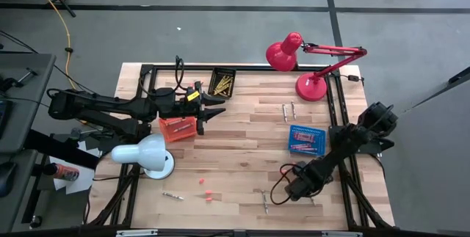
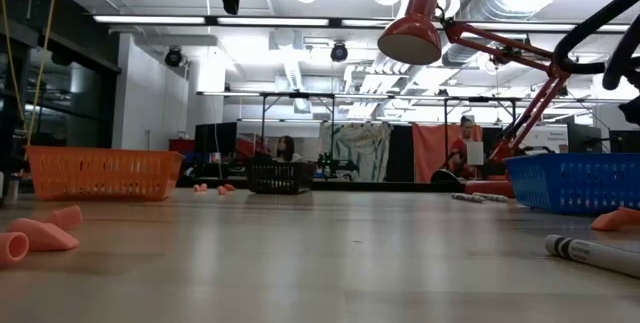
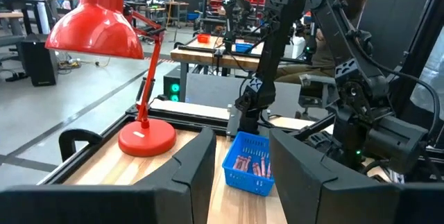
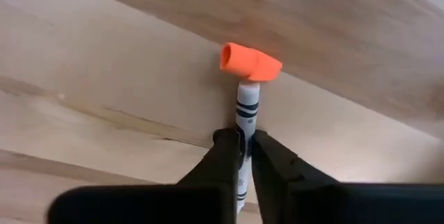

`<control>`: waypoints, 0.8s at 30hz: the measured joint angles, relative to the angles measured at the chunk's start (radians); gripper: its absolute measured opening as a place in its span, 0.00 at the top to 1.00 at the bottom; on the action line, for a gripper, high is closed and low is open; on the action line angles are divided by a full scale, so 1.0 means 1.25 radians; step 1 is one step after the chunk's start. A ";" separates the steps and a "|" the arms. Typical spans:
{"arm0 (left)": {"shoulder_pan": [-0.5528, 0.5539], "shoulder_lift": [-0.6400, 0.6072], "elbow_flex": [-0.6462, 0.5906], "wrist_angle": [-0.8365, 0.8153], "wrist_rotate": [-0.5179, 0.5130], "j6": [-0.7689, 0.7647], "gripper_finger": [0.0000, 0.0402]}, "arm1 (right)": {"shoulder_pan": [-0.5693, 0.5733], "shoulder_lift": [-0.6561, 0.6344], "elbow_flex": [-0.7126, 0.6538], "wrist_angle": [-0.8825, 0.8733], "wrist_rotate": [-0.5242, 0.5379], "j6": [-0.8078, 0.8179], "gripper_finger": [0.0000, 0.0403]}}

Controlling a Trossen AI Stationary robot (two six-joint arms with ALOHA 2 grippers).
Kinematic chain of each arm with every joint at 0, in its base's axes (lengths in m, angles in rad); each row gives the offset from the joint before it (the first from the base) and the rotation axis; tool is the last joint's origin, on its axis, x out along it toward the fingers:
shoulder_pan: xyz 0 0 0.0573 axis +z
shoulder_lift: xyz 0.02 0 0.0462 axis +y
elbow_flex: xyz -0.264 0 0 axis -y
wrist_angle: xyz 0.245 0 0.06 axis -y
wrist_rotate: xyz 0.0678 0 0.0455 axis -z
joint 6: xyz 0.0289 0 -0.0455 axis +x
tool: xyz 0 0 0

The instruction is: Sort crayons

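The right gripper [image 4: 244,156] is down at the wooden table [image 1: 242,156], its two dark fingers [image 4: 220,158] pressed onto a thin grey-and-white crayon [image 4: 246,116] lying between them, whose far end touches a small orange foam piece [image 4: 250,62] just ahead. The left gripper [image 1: 211,109] hangs above the table with its fingers apart, holding nothing, just beside an orange mesh basket [image 1: 178,128]; ahead of it stands a blue basket of red crayons [image 3: 248,165].

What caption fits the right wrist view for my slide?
Right gripper closed on a grey-white crayon beside an orange chip.
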 joint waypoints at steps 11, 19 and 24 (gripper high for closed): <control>0.000 0.000 0.000 0.003 0.000 0.000 0.69 | 0.006 -0.097 0.009 0.015 0.001 -0.190 0.99; 0.000 0.000 0.000 0.002 0.000 0.000 0.69 | -0.045 -0.310 0.010 0.000 0.093 -0.521 0.99; 0.000 0.000 0.000 0.002 0.000 -0.019 0.69 | -0.178 -0.367 0.011 0.001 0.236 -0.736 1.00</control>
